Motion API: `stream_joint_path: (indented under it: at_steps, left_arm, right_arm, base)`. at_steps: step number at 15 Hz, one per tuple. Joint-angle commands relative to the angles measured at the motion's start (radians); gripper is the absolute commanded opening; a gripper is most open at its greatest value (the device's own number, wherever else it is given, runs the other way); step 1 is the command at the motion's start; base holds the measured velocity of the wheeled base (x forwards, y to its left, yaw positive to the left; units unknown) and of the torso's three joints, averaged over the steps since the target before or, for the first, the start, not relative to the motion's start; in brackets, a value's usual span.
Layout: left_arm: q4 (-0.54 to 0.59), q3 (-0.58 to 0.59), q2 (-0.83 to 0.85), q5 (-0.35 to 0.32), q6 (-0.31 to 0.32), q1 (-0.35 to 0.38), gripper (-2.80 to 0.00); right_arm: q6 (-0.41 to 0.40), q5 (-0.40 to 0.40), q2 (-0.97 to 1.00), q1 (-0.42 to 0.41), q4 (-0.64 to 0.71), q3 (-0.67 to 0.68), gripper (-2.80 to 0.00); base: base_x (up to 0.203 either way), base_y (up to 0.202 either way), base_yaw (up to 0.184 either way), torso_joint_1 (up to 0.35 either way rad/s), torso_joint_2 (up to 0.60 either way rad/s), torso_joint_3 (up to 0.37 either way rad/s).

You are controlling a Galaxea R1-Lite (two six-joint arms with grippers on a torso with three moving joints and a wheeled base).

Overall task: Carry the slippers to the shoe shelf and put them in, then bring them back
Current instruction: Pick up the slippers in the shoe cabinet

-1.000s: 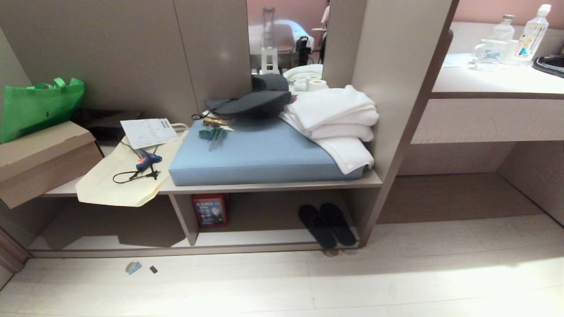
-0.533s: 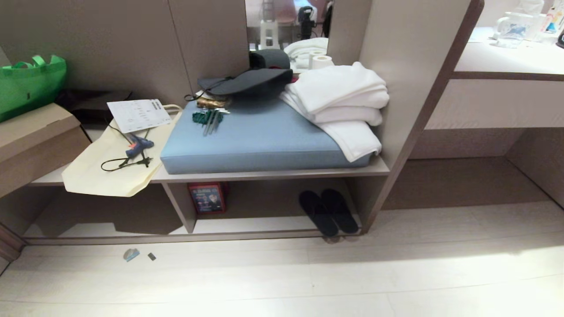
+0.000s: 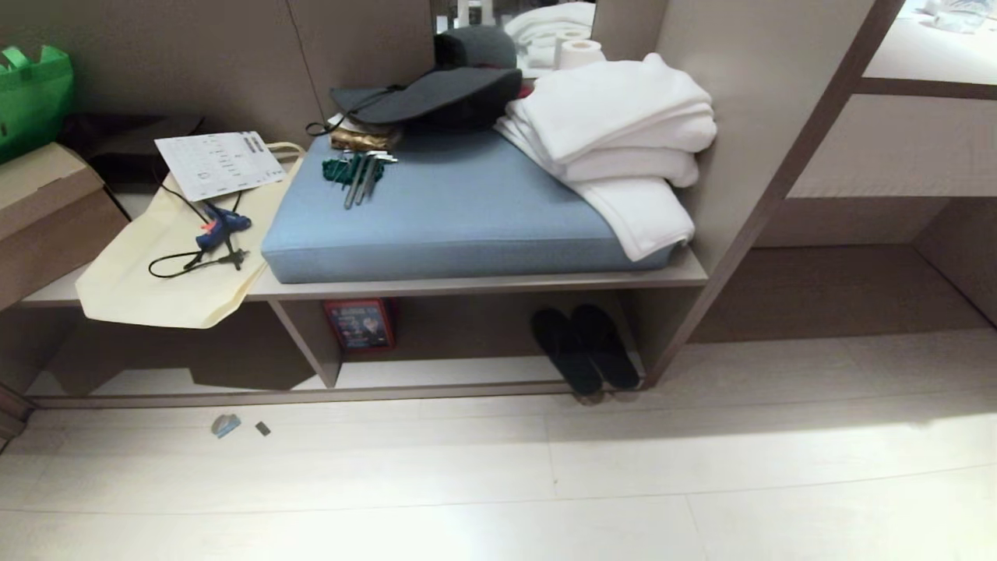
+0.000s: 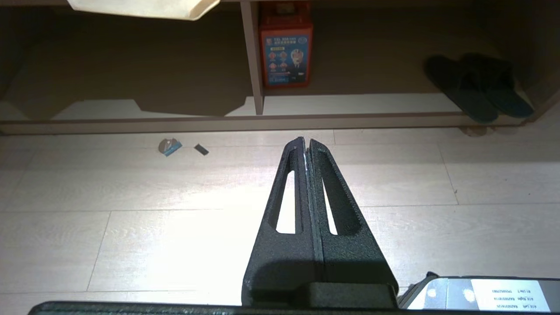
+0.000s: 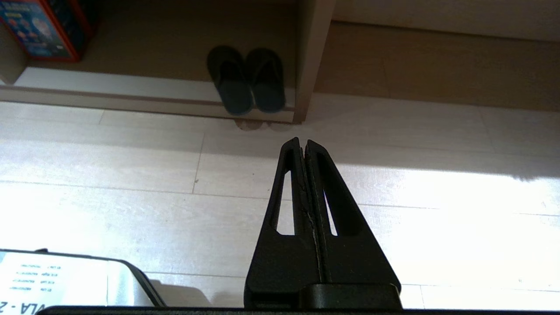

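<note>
The slippers (image 3: 586, 349) sit side by side in the shoe shelf (image 3: 467, 383), low and right of the middle in our head view. Our left claw (image 4: 306, 142) and right claw (image 5: 302, 142) are clenched, empty, over the floor. We think bringing them back is left.

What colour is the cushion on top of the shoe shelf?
Light blue cushion; clearest in the head view.

Bare floor (image 3: 545, 483) in front of the shoe shelf (image 3: 483, 284), slippers (image 3: 584, 351) against its right wall, red box (image 3: 360, 323) beside the divider (image 3: 308, 343), open gap between them
</note>
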Motion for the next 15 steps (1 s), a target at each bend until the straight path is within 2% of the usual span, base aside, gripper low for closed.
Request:
stream_joint_path:
  at_steps: [1, 15]
  left_arm:
    - [0.000, 0.000, 0.001, 0.000, 0.000, 0.000, -2.80]
    - [0.000, 0.000, 0.001, 0.000, 0.000, 0.001, -2.80]
  right_arm:
    - [-0.001, 0.000, 0.002, 0.000, 0.000, 0.000, -2.80]
    - [-0.002, 0.000, 0.002, 0.000, 0.000, 0.000, -2.80]
  base:
    - [0.000, 0.000, 0.000, 0.007, 0.00, -0.206]
    - [0.000, 0.000, 0.000, 0.000, 0.00, -0.195]
